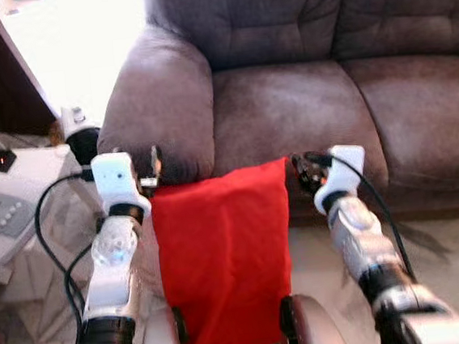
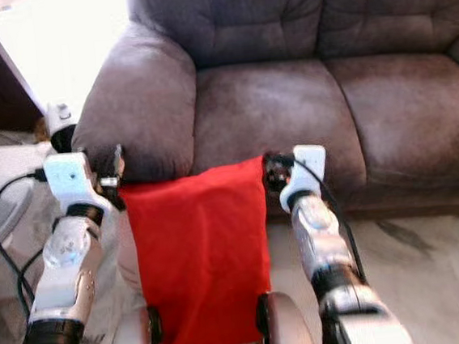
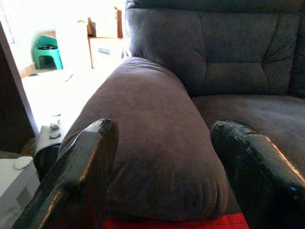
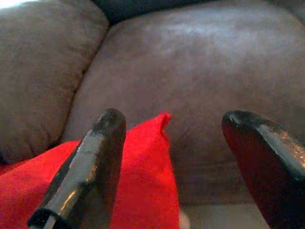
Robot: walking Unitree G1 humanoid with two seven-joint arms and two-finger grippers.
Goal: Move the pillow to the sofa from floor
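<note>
Head views: we have our left gripper (image 1: 154, 169) and right gripper (image 1: 301, 173) at the top corners of the square red fabric pillow (image 1: 224, 254), raised before the brown suede sofa (image 1: 302, 84); wrist views: both grippers' fingers spread apart.

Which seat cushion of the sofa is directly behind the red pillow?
The left seat cushion, next to the armrest; the red pillow overlaps its front edge, while the right cushion lies beyond it.
</note>
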